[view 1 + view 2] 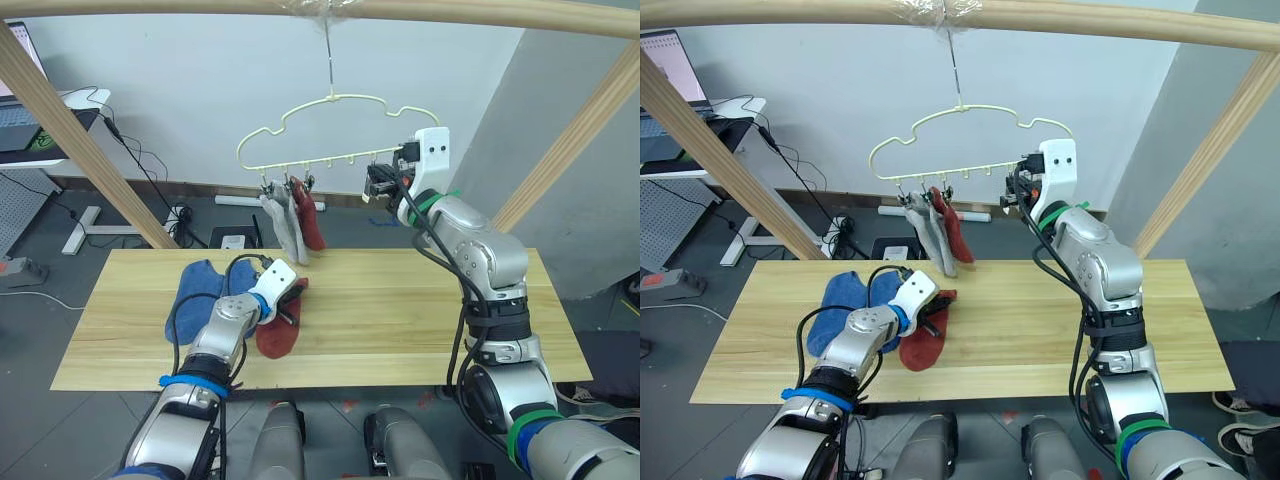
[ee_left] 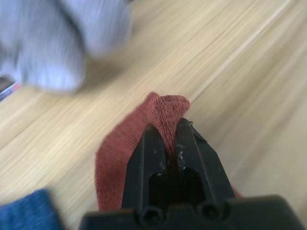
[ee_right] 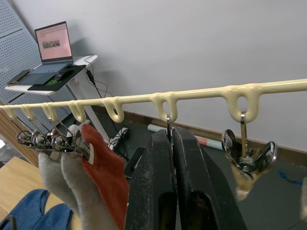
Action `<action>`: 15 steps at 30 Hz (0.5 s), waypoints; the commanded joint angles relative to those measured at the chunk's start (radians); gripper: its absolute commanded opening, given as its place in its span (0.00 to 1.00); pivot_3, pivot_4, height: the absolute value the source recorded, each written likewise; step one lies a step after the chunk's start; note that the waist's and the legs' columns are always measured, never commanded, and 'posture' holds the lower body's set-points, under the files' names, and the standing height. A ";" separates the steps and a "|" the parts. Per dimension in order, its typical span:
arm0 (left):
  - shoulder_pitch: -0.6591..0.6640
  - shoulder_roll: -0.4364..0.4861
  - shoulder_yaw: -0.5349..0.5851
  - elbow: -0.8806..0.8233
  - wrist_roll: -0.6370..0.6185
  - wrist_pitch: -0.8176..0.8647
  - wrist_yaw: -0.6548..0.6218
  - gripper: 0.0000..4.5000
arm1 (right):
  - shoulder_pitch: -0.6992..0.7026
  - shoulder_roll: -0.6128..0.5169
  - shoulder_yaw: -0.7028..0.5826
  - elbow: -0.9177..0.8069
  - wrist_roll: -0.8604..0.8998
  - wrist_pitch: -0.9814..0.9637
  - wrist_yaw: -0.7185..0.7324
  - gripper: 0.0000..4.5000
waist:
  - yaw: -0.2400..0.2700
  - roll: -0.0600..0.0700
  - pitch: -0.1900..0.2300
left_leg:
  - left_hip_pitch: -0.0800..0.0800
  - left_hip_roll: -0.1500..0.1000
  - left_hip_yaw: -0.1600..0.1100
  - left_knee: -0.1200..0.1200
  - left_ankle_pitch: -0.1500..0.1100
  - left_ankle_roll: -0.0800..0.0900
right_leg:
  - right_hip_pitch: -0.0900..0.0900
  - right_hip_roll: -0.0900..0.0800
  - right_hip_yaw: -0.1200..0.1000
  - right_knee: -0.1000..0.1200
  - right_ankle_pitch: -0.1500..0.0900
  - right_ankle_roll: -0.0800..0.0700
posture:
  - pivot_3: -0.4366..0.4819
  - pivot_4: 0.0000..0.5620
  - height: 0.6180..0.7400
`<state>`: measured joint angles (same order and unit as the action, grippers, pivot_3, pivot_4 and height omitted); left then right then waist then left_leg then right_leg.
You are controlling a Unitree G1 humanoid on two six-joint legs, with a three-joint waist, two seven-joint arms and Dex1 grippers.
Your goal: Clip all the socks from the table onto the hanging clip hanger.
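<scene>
table (image 1: 420, 310) holds three socks: two blue socks (image 1: 196, 295) lying together near its left end, one rust-red sock (image 1: 280, 330) just beside them; clip hanger (image 1: 330, 135) hangs from the wooden bar above the table's far edge, six clips on its lower bar; three filled at the left end: two grey socks (image 1: 282, 225), one hung rust-red sock (image 1: 310, 225); three clips free; socks look light, limp, non-slip knit, so best pinched at the cuff edge, with the fold kept thin for the clip; left pincer (image 2: 165, 143) clamped on a raised fold of the rust-red sock on the table; right pincer (image 3: 171, 143) looks closed on a free clip, fourth from the left, steadying the hanger.
</scene>
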<state>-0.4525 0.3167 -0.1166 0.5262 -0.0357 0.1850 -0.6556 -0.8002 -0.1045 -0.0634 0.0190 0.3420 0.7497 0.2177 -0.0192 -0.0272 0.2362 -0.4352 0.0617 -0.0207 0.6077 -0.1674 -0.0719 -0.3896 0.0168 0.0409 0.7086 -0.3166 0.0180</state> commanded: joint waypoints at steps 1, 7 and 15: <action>0.047 -0.008 0.021 -0.211 -0.109 0.068 -0.091 0.01 | -0.022 -0.011 -0.035 0.016 0.016 -0.003 0.002 0.00 | 0.000 0.000 0.000 | 0.000 0.000 0.000 0.000 0.000 0.000 | 0.000 0.000 0.000 0.000 0.000 0.000 | 0.51 0.39 1.00; 0.093 -0.040 0.085 -0.456 -0.293 0.179 -0.134 0.01 | -0.067 0.017 -0.117 0.039 0.079 0.089 -0.060 0.00 | 0.000 0.000 0.000 | 0.000 0.000 -0.001 0.000 0.000 0.000 | 0.000 0.000 0.001 0.000 0.000 0.000 | 0.51 0.38 1.00; 0.029 -0.136 0.127 -0.544 -0.366 0.161 -0.046 0.01 | -0.117 0.078 -0.284 -0.032 0.233 0.410 -0.218 0.00 | 0.002 0.000 0.000 | -0.001 0.000 -0.002 0.000 0.000 0.000 | 0.001 0.000 0.001 -0.003 0.000 0.000 | 0.50 0.38 1.00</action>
<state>-0.4101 0.1889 0.0113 0.0084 -0.3979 0.3735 -0.7134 -0.9108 -0.0274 -0.3031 0.0131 0.5427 1.0950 0.0484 -0.0171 -0.0270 0.2363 -0.4364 0.0616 -0.0224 0.6076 -0.1675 -0.0719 -0.3888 0.0166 0.0416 0.7055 -0.3167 0.0183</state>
